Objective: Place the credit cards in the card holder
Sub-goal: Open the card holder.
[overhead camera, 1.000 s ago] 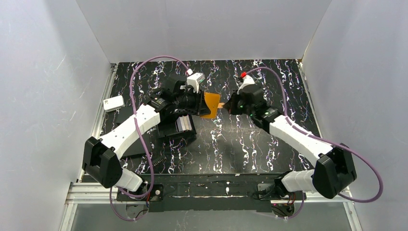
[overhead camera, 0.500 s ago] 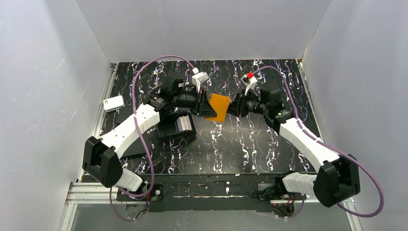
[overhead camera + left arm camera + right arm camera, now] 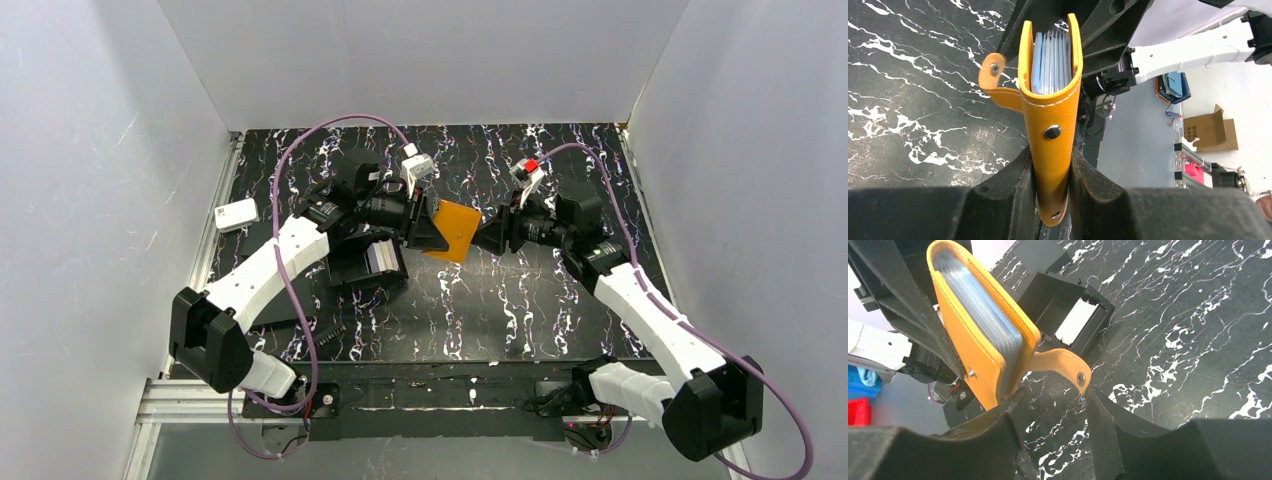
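Observation:
My left gripper (image 3: 425,225) (image 3: 1052,167) is shut on the spine end of the orange card holder (image 3: 452,228) (image 3: 1050,115), holding it on edge above the table. Pale leaves (image 3: 1050,60) fill it; I cannot tell cards from pockets. Its snap tab (image 3: 1063,362) hangs out to the side. My right gripper (image 3: 492,235) (image 3: 1053,395) stands open just right of the holder (image 3: 979,335), the tab's tip over the gap between its fingers and not pinched. Credit cards (image 3: 381,258) (image 3: 1075,320) stand in a black tray.
The black open box tray (image 3: 352,268) sits under the left arm's wrist. A white rounded box (image 3: 236,214) lies at the table's left edge. A small dark spring-like piece (image 3: 335,331) lies near the front left. White walls close in three sides.
The right gripper has opened off the holder's tab but stays close beside it. The left gripper has turned the holder a little, still gripping it.

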Controlling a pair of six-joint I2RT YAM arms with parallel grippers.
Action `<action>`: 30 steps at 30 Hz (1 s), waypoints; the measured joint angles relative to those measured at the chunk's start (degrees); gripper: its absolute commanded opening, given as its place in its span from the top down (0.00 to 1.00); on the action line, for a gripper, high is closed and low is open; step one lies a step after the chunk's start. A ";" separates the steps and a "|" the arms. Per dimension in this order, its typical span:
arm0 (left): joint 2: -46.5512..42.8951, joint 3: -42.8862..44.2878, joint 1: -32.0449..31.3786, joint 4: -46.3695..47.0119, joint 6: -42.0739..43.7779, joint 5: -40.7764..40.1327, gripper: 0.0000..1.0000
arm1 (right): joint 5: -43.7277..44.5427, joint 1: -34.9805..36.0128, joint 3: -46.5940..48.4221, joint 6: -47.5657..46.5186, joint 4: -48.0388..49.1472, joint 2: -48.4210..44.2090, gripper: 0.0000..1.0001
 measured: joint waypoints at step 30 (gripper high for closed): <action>-1.16 0.28 0.98 2.89 -0.90 9.60 0.63 | -1.46 0.00 -2.93 2.99 1.66 -6.01 0.99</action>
